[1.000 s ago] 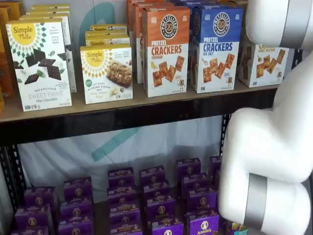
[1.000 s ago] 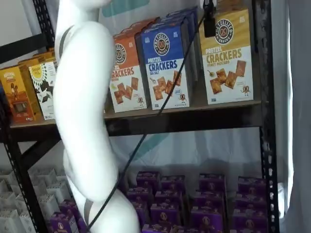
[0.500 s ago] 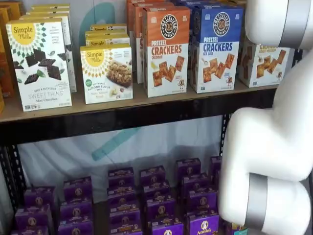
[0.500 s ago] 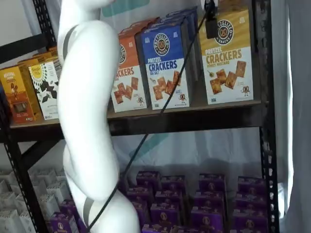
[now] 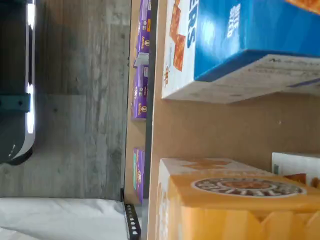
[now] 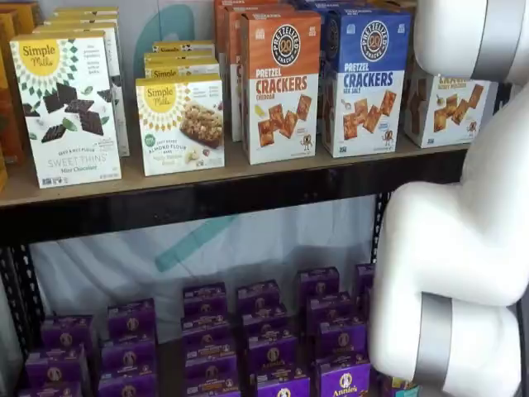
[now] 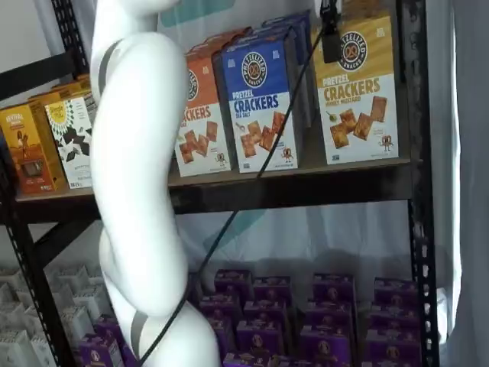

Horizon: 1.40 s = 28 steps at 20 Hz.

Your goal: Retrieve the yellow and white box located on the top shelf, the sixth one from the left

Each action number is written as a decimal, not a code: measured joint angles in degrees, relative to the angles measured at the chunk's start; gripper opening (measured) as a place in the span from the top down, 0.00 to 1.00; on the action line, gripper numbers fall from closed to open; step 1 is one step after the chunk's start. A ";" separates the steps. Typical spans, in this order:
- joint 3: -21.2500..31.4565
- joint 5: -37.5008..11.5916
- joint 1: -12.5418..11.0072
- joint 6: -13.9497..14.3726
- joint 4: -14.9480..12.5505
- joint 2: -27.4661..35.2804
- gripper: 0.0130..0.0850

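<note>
The yellow and white box (image 7: pixel 359 92) stands upright at the right end of the top shelf (image 7: pixel 306 187), next to a blue crackers box (image 7: pixel 260 99). In a shelf view the white arm (image 6: pixel 463 248) hides part of the yellow and white box (image 6: pixel 450 112). One black finger of my gripper (image 7: pixel 330 46) hangs from the view's upper edge in front of the box's yellow part, with a cable beside it. The jaws stand wide and hold nothing. The wrist view shows the yellow box (image 5: pixel 235 200) close up on the shelf board (image 5: pixel 220 130), beside the blue box (image 5: pixel 250 40).
An orange crackers box (image 6: pixel 279 83) and white Simple Mills boxes (image 6: pixel 66 107) fill the rest of the top shelf. Purple boxes (image 6: pixel 264 339) sit on the lower level. A black upright (image 7: pixel 416 153) stands just right of the yellow box.
The white arm has shifted slightly to the right in a shelf view. The black finger stays in front of the yellow box's upper part. No box has moved.
</note>
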 joint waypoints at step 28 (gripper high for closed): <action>1.73 1.88 -1.85 -0.92 1.86 -3.06 0.33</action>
